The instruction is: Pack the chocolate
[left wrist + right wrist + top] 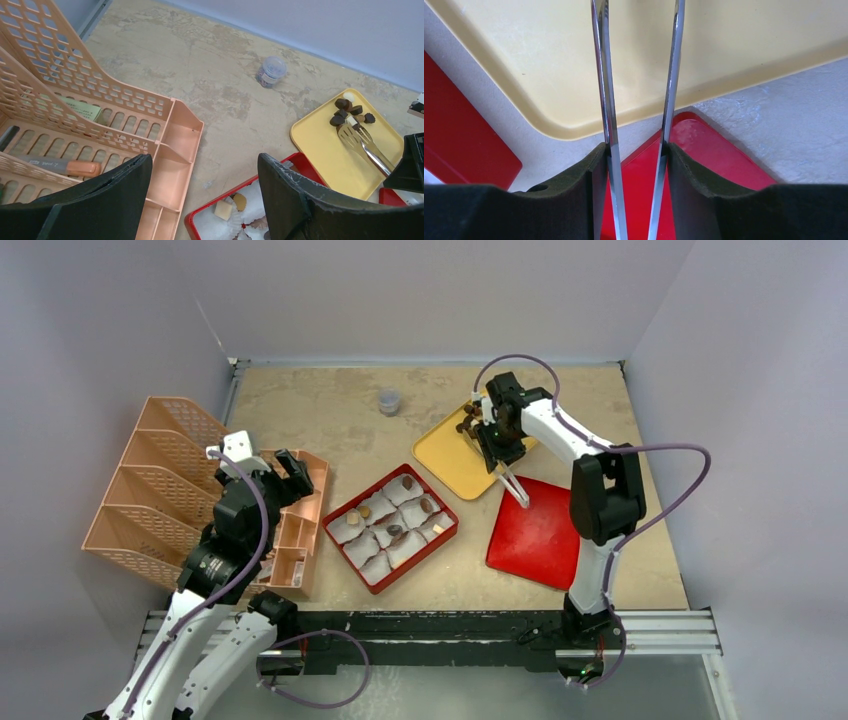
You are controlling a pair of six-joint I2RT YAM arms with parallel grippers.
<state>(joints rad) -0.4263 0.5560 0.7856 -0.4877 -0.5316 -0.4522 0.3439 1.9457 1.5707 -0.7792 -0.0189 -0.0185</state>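
Note:
Several dark and cream chocolate chunks (467, 424) lie at the far end of the yellow tray (447, 457); they also show in the left wrist view (345, 112). A few more chunks (427, 505) sit in white paper cups in the red box (365, 493). My right gripper (497, 436) holds metal tongs (512, 483) over the tray, and the tongs' tips (356, 134) rest beside the chunks. In the right wrist view the pads (594, 175) press the two tong arms (605, 100), which stand apart. My left gripper (285, 476) is open and empty above the peach organizer.
A peach desk organizer (170, 480) fills the left side. The red lid (535, 533) lies flat to the right of the box. A small lidded jar (389, 401) stands at the back centre. Grey walls enclose the table.

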